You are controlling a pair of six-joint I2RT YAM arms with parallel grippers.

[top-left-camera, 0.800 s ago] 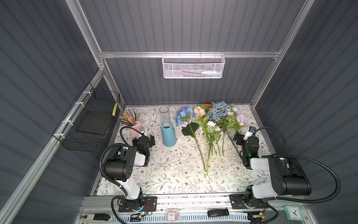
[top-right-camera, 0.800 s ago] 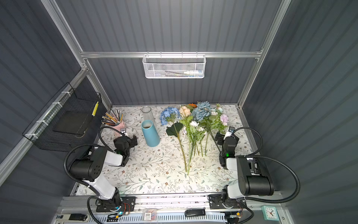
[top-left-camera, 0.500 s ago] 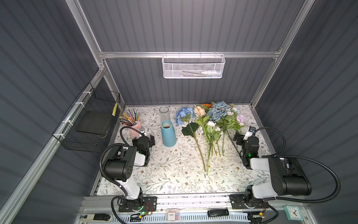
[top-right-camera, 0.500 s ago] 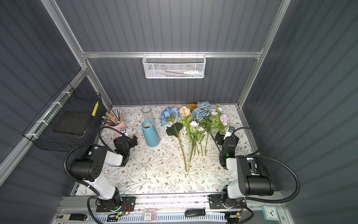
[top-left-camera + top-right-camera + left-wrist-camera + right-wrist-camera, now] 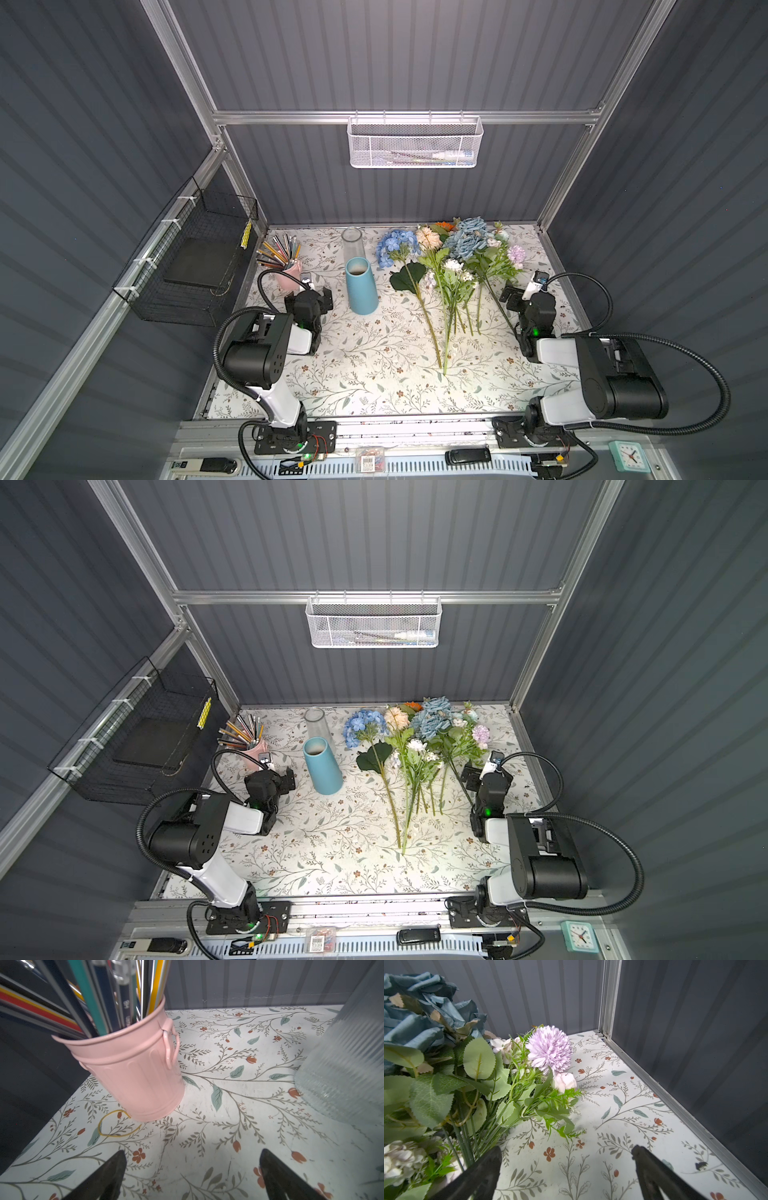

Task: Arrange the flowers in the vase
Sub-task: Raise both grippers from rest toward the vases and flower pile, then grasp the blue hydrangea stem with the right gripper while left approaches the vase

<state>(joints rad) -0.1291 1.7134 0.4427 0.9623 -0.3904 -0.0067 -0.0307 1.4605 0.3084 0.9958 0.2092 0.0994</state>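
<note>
Flowers lie beside the right pincer, stems toward the front edge

All the flowers lie flat in one loose bunch on the right half of the table. Their blooms crowd the back edge near the back right corner. Their long axis runs from back to front, with the green stems fanning out and the longest ending well into the front half. None stands in a vase, so I judge the task not begun.

The right pincer is much the nearer. It sits low just beside the bunch, on the side of the right edge, with its jaws spread wide and nothing between them. Its wrist view shows the outermost stems passing close by one finger and a lilac bloom ahead of the gap. A short sideways shift toward the middle of the table should bring a stem crosswise between the jaws.

The left pincer is likewise wide open and empty. It is near the left edge, facing a pink bucket of pencils toward the back left corner. The blue vase stands upright just beside it, mouth upward, with a clear glass vase behind it at the back edge. Which of the two is meant I cannot tell.

Bare table lies between the blue vase and the nearest stem, and the strip along the front edge is free. The right wall is close to the right arm, so lifting up and toward the middle looks the safer way. The long stems will need height to clear a vase's rim.
</note>
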